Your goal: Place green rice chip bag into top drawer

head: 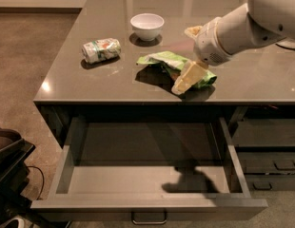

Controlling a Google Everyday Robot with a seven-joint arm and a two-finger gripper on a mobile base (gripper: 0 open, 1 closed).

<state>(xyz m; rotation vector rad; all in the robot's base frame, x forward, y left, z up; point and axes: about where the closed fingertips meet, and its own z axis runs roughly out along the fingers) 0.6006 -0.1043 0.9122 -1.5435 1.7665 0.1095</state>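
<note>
My gripper (188,78) sat right of centre in the frame, above the green rice chip bag (162,60) on the countertop (109,87), apparently to pick it up. It had not clenched. Below, the top drawer (147,204) stood open, ready for the bag.

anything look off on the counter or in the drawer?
Only the drink can stands out: it lies on its side on the counter, left of the bowl. The green rice chip bag is crumpled, with the hand above it. The top drawer stands open.
</note>
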